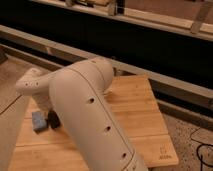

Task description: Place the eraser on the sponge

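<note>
Camera view gives us one of each: one sponge [38,120], one eraser [53,120], one wooden board [137,107] and one white arm [90,117]. The arm fills the middle of our view, running from the lower edge up and then left to its rounded wrist end.

The sponge is a small, thick, blue-grey block, squarish and soft-looking, lying flat on the left part of the board. The eraser shows only as a small black shape just to the right of the sponge, close enough that we cannot tell whether the two touch. Its far side is cut off by the arm.

The gripper is down under the wrist end, above these two things, hidden from us by the arm. Its fingers are still closing, and we cannot tell whether they grip the eraser.
</note>
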`<state>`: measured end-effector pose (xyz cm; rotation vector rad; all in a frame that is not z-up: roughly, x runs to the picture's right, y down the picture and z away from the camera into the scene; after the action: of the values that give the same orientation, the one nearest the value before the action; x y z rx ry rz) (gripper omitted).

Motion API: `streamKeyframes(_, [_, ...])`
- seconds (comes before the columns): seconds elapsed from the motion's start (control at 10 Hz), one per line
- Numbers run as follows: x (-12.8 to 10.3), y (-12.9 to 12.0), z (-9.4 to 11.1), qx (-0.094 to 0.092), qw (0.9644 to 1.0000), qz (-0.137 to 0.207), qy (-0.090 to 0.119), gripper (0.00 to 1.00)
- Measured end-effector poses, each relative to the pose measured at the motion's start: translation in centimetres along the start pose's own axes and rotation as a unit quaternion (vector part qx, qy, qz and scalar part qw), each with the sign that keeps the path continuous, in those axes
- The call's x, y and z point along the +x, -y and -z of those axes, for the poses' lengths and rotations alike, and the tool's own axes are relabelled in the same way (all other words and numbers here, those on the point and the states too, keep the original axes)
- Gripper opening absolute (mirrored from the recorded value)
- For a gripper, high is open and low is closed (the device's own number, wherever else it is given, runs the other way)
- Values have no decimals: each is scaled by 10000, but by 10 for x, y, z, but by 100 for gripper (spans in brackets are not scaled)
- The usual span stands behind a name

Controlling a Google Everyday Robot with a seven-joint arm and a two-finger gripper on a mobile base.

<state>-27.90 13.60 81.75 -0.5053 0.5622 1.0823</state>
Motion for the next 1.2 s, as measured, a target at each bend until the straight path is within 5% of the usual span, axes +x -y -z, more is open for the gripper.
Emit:
streamKeyframes(0.4, [1, 14, 18, 292, 9986, -326, 310, 0])
streamKeyframes(0.7, [1, 7, 45, 227, 9967, -275, 724, 0])
streamKeyframes(0.9, [-4, -4, 76, 96, 9929, 89, 1178, 0])
streamKeyframes(1.2, [-12, -26, 131, 75, 9788, 906, 1838, 0])
